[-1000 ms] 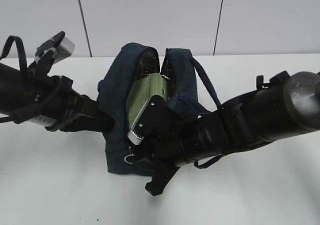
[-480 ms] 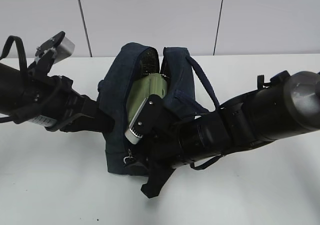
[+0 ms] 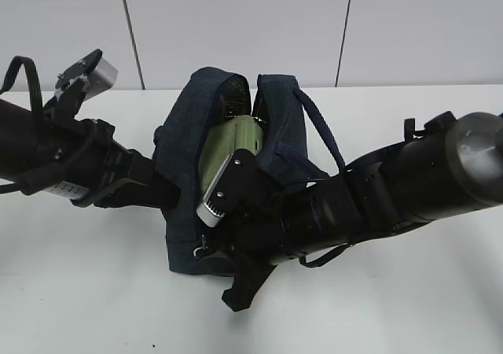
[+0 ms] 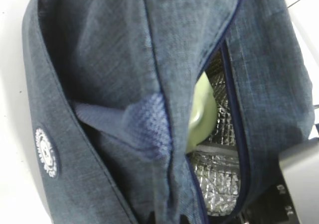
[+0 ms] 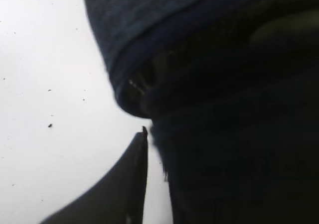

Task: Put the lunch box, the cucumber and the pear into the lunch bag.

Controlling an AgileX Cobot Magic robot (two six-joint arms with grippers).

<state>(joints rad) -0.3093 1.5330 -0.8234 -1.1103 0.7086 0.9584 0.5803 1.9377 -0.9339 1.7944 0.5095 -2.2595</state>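
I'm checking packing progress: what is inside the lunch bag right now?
In the open lunch bag the pale green lunch box stands between the flaps, against a silvery lining. The bag's walls and the right arm cover the bottom, so no cucumber or pear shows.

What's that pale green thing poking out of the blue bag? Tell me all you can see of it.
It is the lunch box, smooth like plastic, with rounded corners and a raised panel on its pale sage-green lid. It stands tilted in the open zipper mouth of the lunch bag, partly inside, against the silvery foil lining. Its lower part is hidden by the bag and the right arm's camera mount. The left wrist view shows one rounded edge.
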